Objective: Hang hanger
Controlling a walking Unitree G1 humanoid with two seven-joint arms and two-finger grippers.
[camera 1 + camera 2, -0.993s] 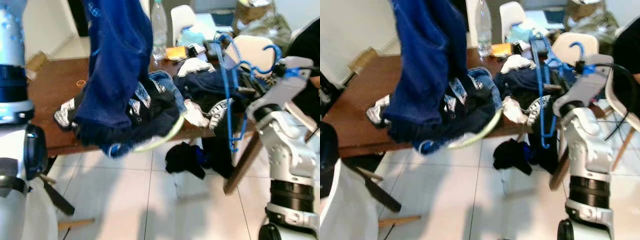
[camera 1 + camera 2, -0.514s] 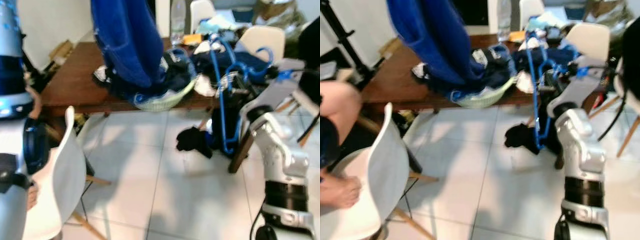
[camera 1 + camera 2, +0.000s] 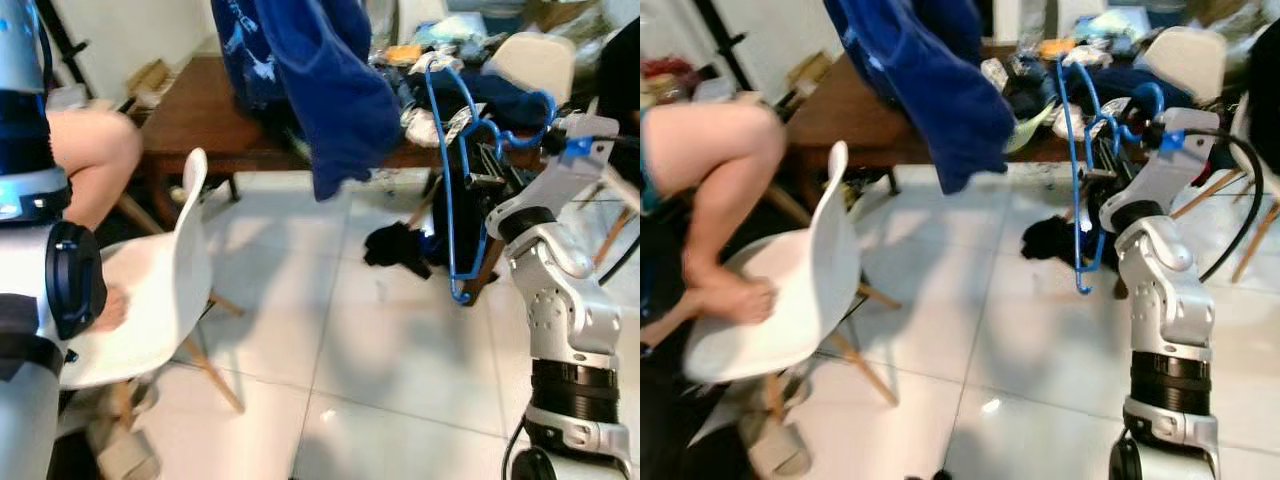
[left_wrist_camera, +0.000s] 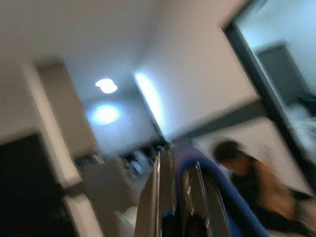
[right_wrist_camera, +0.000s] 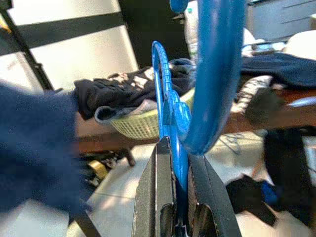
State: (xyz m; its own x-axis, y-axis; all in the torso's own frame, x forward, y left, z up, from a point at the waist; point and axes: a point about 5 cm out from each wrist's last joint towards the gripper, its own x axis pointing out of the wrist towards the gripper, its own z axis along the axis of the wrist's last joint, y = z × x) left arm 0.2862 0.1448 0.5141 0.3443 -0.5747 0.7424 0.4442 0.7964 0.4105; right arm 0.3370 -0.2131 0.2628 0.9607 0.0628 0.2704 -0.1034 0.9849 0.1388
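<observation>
A blue plastic hanger (image 3: 447,190) hangs down in front of my right arm, its hook (image 3: 538,104) curling up by the wrist. My right gripper (image 5: 177,150) is shut on the hanger's blue bar (image 5: 170,106). My left arm is raised at the left edge, and the left gripper (image 4: 177,163) is shut on a fold of blue cloth (image 4: 210,180). That dark blue garment (image 3: 322,82) dangles from above, over the near edge of the brown table (image 3: 188,112), to the left of the hanger.
A person's bare leg (image 3: 725,150) and foot (image 3: 735,298) rest on a white chair (image 3: 158,290) at my left. Clothes and a pale basket (image 3: 1032,112) crowd the table. Dark clothes (image 3: 396,246) lie on the tiled floor. More white chairs (image 3: 537,60) stand at the right.
The camera has swung left and drawn back from the table, bringing the white chair and the seated person into view. The blue garment and hanger stay gripped; the garment's tail swings right.
</observation>
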